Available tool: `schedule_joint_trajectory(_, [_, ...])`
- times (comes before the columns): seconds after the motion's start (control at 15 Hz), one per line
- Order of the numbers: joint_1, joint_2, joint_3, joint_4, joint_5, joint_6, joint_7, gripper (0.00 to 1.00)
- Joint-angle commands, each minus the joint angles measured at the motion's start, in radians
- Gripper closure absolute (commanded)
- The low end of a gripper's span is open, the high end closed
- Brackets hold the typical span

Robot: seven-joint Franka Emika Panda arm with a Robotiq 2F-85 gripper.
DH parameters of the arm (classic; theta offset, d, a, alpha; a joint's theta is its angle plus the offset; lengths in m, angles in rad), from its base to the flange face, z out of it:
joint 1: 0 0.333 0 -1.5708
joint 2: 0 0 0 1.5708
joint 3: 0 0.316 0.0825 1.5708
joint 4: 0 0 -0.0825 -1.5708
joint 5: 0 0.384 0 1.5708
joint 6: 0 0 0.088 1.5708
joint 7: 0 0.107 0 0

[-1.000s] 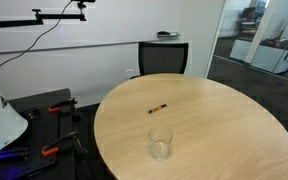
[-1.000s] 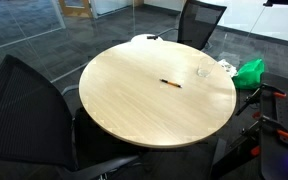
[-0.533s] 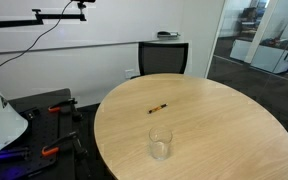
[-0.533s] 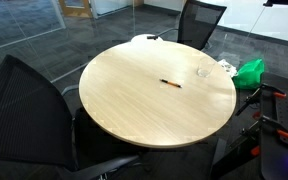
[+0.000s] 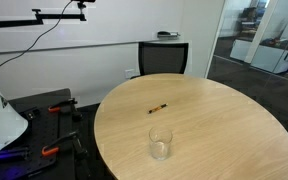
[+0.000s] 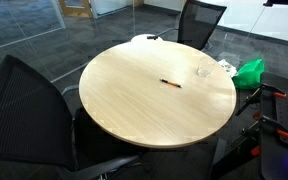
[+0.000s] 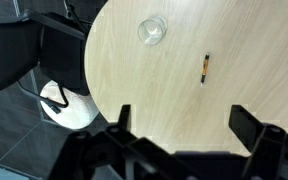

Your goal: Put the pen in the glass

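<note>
The pen (image 5: pixel 158 107) is a short thin dark stick with a reddish-brown part. It lies flat on the round wooden table (image 5: pixel 234 140), and shows in both exterior views (image 6: pixel 170 83) and in the wrist view (image 7: pixel 205 68). The clear glass (image 5: pixel 160 143) stands upright near the table's edge, empty, a short way from the pen; it also shows in an exterior view (image 6: pixel 201 72) and the wrist view (image 7: pixel 152 30). My gripper (image 7: pixel 186 125) is open and empty, high above the table; only its two dark fingers show at the bottom of the wrist view.
Black office chairs stand around the table (image 5: pixel 163 55) (image 6: pixel 24 110) (image 6: pixel 202 20). A green object (image 6: pixel 250 71) lies beside the table near the glass. Clamps and cables lie on a dark stand (image 5: pixel 44 125). Glass walls stand behind.
</note>
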Motion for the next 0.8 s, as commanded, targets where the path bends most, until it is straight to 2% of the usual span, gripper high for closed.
schedule_joint_trajectory(0.0, [0.033,0.152,-0.007,0.012,0.054,0.122,-0.019,0.0])
schedule_joint_trajectory(0.53, [0.021,0.452,0.019,-0.043,0.068,0.441,0.006,0.0])
schedule_joint_trajectory(0.73, [0.019,0.548,0.016,-0.048,0.08,0.5,-0.002,0.0])
